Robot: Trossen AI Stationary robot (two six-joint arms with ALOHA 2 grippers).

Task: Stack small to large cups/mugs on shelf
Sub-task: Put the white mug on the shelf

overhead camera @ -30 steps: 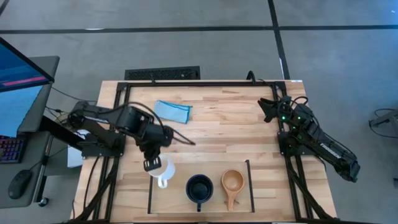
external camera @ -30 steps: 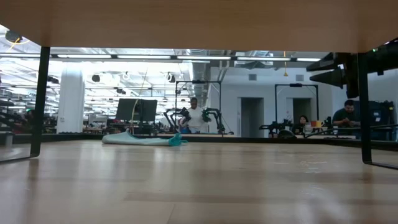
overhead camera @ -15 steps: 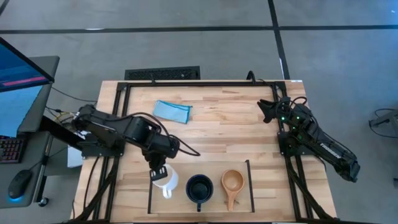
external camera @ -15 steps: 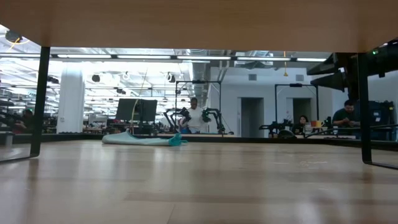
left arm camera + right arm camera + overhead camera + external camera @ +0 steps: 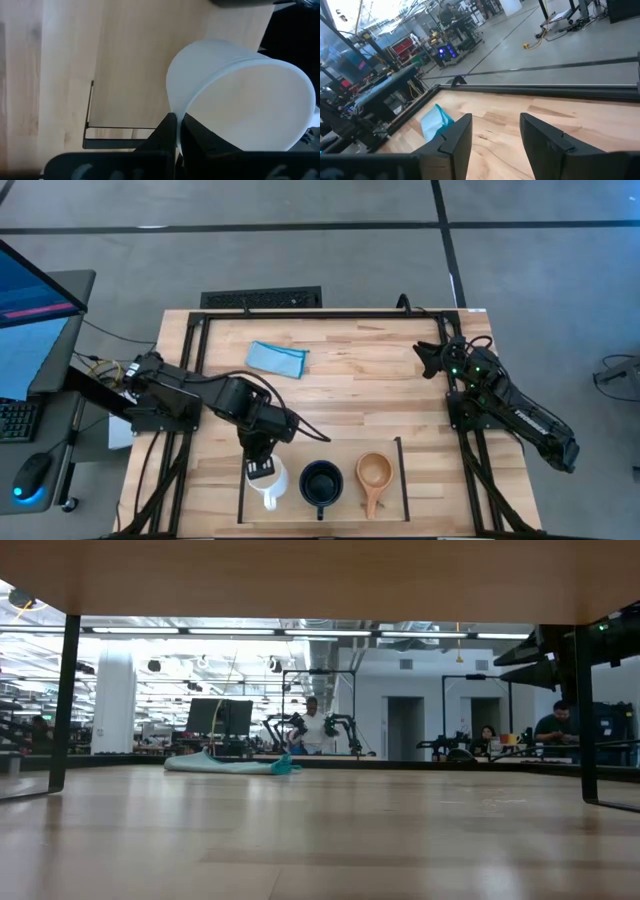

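Now the left gripper (image 5: pixel 262 471), its fingers pinched tight on the rim of the white mug (image 5: pixel 268 481), sits at the lower centre-left of the overhead frame, directly over the left end of the shelf (image 5: pixel 402 470), the low black-railed frame at the bottom edge of the table (image 5: pixel 350 395). A second ago that arm was higher in the frame, with the mug just at the shelf's upper left corner; it has since swung down and carried the mug inside the rails. The left wrist view confirms the pinch: two dark fingers (image 5: pixel 165 131) close on the mug's thin wall, with the shelf's black rail (image 5: pixel 90 107) showing just beyond it. The dark mug (image 5: pixel 320 482) stands in the middle of the shelf and the small wooden cup (image 5: pixel 373 472) on the right, so the three now line up large to small, left to right. I judge the white mug is at its spot and only needs setting down and releasing; whether it already rests on the wood I cannot tell. The right gripper (image 5: pixel 428 357) waits at the upper right of the table, fingers partly open, unchanged. The folded blue cloth (image 5: pixel 277 358) lies untouched at upper left.
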